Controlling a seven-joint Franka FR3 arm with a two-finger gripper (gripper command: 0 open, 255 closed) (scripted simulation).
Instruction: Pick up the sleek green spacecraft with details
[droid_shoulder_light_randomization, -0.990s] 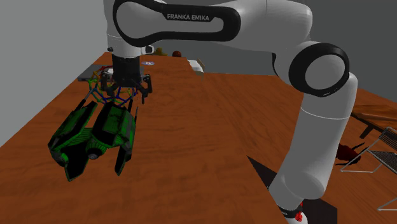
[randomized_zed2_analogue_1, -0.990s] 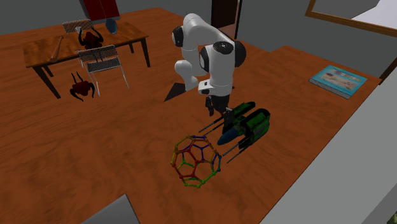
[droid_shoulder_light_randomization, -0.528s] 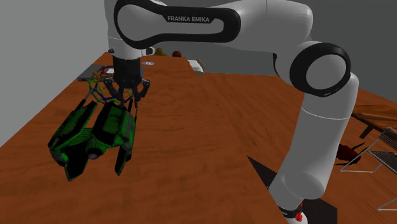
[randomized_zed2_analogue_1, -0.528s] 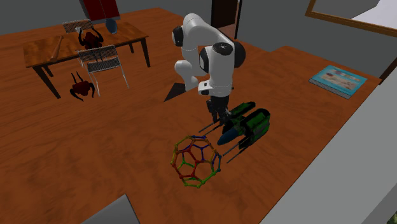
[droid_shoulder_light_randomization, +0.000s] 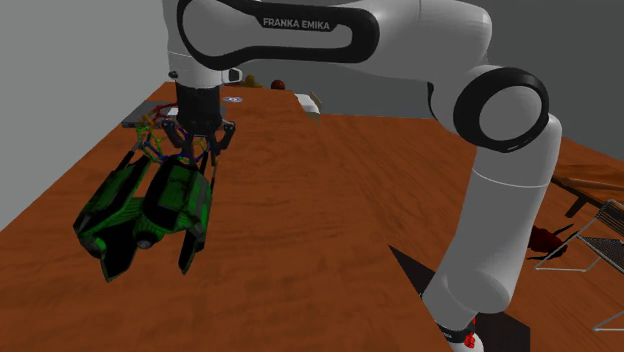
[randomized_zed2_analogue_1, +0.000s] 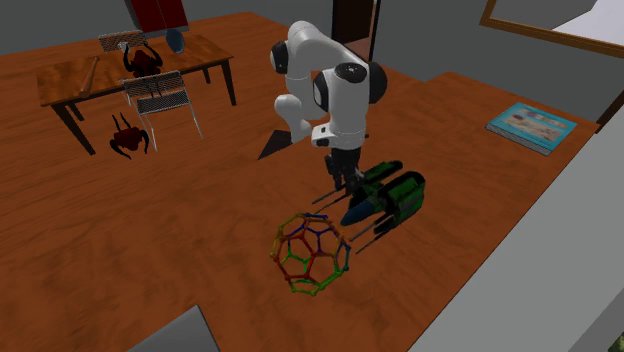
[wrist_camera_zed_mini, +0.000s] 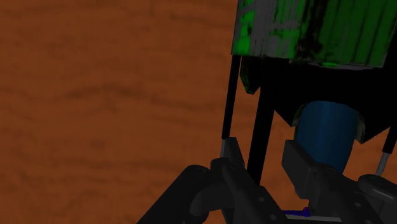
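The green and black spacecraft (droid_shoulder_light_randomization: 150, 205) lies on the wooden floor, with thin black struts sticking out from one end. In the second exterior view the spacecraft (randomized_zed2_analogue_1: 390, 195) is just to the right of the arm's hand. My gripper (droid_shoulder_light_randomization: 200, 150) points down at its strut end. In the wrist view the gripper (wrist_camera_zed_mini: 261, 151) is partly closed around one thin black strut (wrist_camera_zed_mini: 257, 127), beside the blue engine part (wrist_camera_zed_mini: 326, 130) and the green hull (wrist_camera_zed_mini: 305, 28). The gripper (randomized_zed2_analogue_1: 347, 183) stands low over the floor.
A multi-coloured wire polyhedron (randomized_zed2_analogue_1: 313, 255) sits close to the spacecraft's struts. A wooden table (randomized_zed2_analogue_1: 70, 75) with metal chairs (randomized_zed2_analogue_1: 160, 95) and a red object (randomized_zed2_analogue_1: 128, 140) stands further off. A book (randomized_zed2_analogue_1: 532, 125) lies on the floor's right side, next to a grey wall.
The fingers went from open to partly closed around the spacecraft's strut. The spacecraft has shifted slightly, and the wire polyhedron has rolled a little.
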